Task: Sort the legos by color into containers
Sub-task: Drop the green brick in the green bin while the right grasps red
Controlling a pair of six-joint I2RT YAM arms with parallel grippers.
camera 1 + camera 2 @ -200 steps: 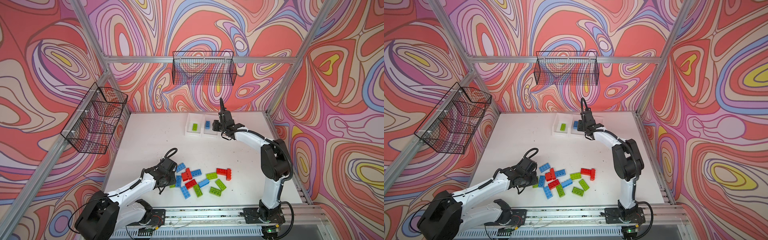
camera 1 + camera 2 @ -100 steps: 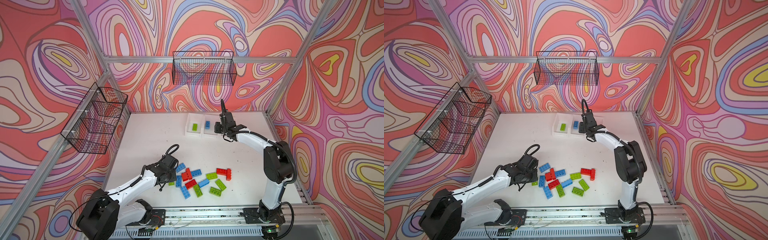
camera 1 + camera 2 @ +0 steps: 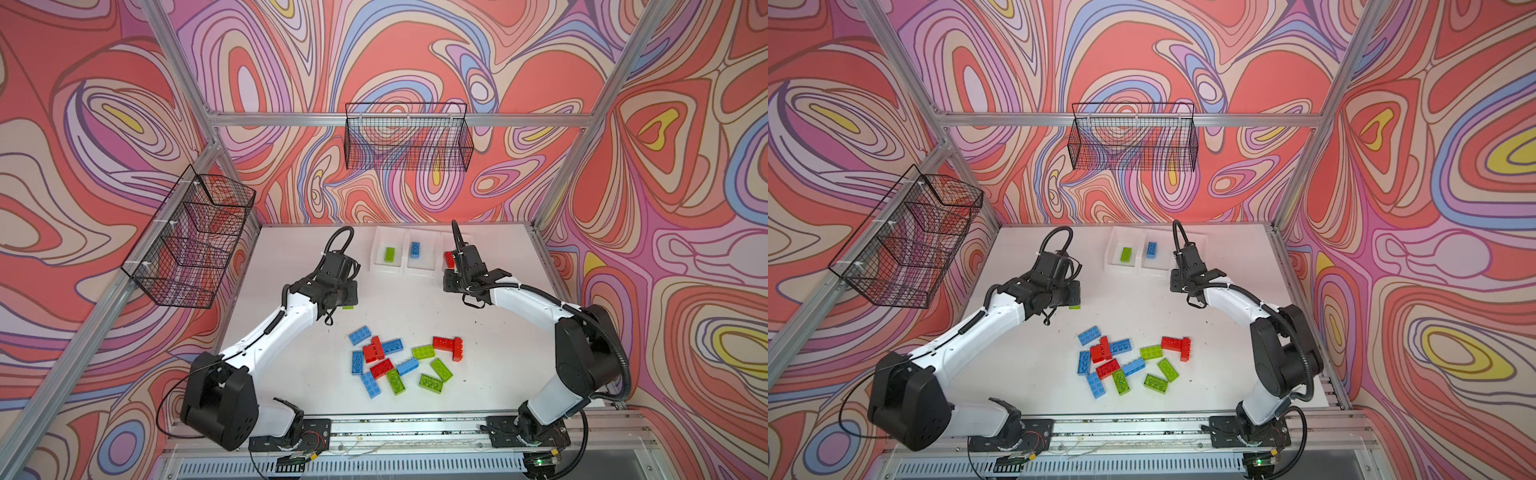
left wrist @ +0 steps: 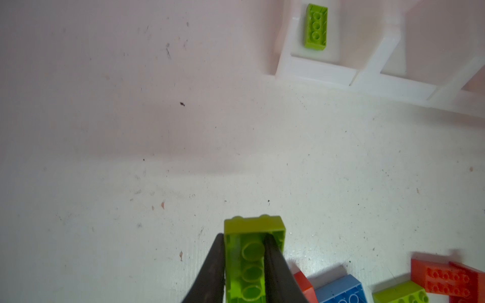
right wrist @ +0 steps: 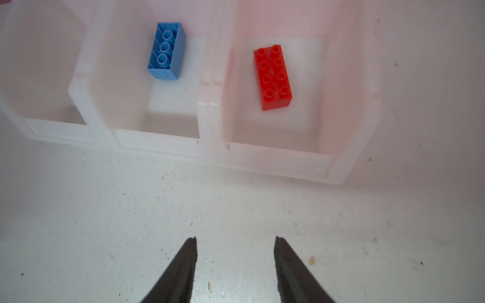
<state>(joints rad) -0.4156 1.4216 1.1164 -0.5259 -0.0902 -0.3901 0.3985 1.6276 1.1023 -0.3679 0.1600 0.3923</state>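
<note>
My left gripper (image 4: 244,237) is shut on a lime green lego (image 4: 252,262), held above the table between the loose pile and the containers; in both top views only a green sliver (image 3: 348,307) (image 3: 1074,307) shows under the wrist. The containers (image 3: 390,268) are three joined white bins at the back. They hold a green lego (image 3: 389,253), a blue lego (image 5: 166,51) and a red lego (image 5: 273,77), one in each. My right gripper (image 5: 235,238) is open and empty over bare table, just in front of the red bin's front wall (image 5: 275,160). Several red, blue and green legos (image 3: 399,361) lie mid-table.
A black wire basket (image 3: 409,141) hangs on the back wall and another (image 3: 191,241) on the left wall. An aluminium rail (image 3: 395,424) with both arm bases runs along the table's front edge. Bare white table (image 3: 291,249) lies left of the bins.
My left gripper has shut on a green lego at the pile's left edge and carried it up and back towards the bins. My right gripper has drawn back slightly from the bins.
</note>
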